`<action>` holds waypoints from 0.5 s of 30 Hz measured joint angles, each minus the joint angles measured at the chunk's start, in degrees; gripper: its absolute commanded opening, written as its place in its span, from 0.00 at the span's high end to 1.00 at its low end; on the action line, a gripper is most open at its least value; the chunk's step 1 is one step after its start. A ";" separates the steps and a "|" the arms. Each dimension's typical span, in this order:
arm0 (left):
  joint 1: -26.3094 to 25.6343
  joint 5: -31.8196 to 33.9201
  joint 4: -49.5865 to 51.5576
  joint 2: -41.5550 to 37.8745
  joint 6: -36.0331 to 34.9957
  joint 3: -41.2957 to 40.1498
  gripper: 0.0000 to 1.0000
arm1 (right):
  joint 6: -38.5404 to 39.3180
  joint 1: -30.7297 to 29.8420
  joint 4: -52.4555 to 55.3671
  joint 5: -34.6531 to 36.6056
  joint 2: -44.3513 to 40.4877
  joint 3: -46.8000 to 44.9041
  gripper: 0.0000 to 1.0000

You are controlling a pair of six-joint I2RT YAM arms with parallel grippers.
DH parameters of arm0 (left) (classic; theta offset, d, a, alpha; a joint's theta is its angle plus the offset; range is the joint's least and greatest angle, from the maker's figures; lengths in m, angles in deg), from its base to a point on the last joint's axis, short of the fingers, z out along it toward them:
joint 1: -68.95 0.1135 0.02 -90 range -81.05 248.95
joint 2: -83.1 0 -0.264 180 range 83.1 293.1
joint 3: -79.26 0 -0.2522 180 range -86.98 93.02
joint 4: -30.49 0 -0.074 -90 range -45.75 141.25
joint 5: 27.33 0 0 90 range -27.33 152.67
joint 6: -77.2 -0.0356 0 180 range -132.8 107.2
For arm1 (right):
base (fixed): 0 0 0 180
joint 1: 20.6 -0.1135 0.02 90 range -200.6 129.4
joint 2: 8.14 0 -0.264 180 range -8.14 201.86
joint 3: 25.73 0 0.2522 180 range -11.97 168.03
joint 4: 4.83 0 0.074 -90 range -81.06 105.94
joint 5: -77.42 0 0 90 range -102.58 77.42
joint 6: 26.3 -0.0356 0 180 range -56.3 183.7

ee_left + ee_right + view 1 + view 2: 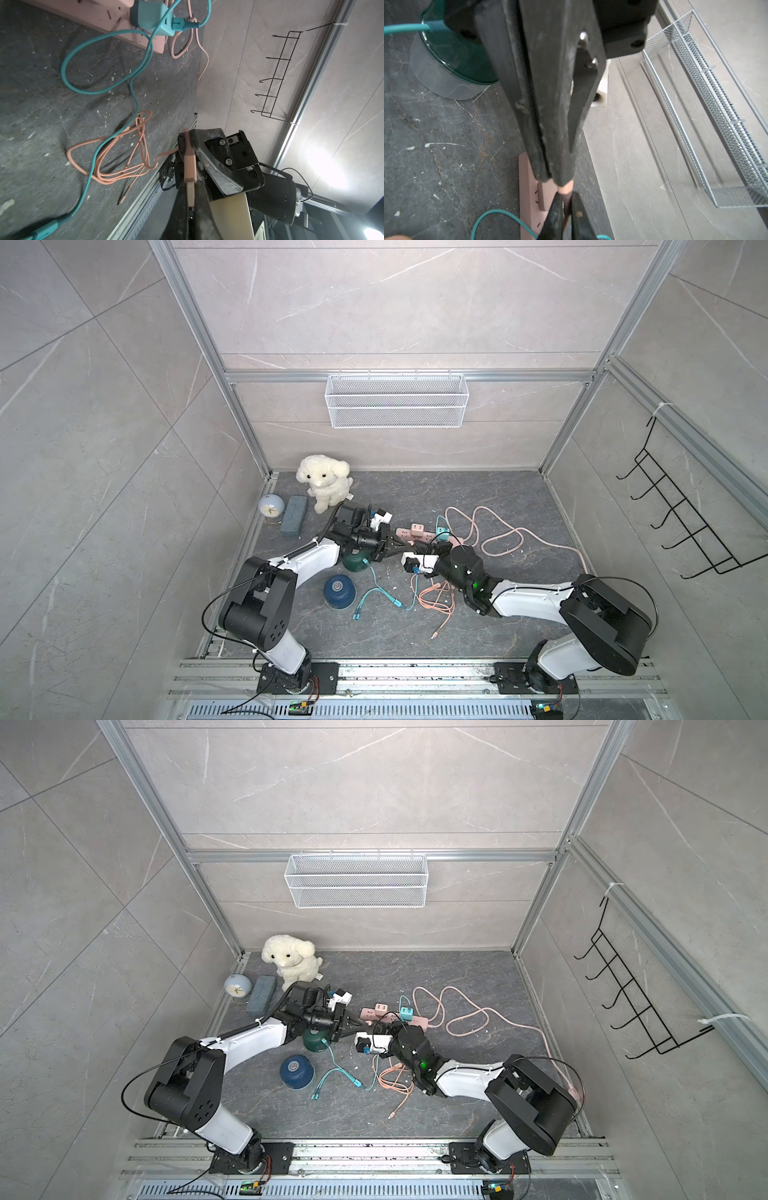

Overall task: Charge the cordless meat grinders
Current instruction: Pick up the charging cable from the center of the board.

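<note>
Left pincer is clamped shut on the salmon-pink plastic cable plug, whose tip pokes out just past its black fingertips. Facing it tip to tip, the right pincer has its two fingers close on either side of the same plug, with only a narrow gap between them; whether they press on it cannot be told. Both meet above the dark grey stone-look desk, just in front of the long pink power strip, where a small teal charger block is plugged in. The dark green dome-shaped plastic grinder stands on the desk below the left wrist, just to the left of that pincer and not touched by its fingers; a teal cable runs to its side, and the right wrist view shows the teal plug seated there. The dark blue dome-shaped plastic grinder, with its round silver hub on top, stands nearer the front edge of the desk, beside the green one and well apart from both pincers, with no cable in it. The salmon-pink cable lies in loose loops on the desk below the right wrist.
</note>
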 measured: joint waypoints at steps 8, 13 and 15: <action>0.20 0.17 -0.48 0.68 -1.14 1.46 1.00 | -8.02 -0.28 18.18 -3.61 -4.22 5.68 0.40; 0.57 0.13 -1.44 1.86 -2.99 3.15 1.00 | -19.39 -0.04 31.91 -5.44 -12.46 9.29 0.40; 0.74 0.04 -1.97 2.69 -3.65 3.74 1.00 | -27.21 0.63 37.40 -6.10 -15.65 11.19 0.43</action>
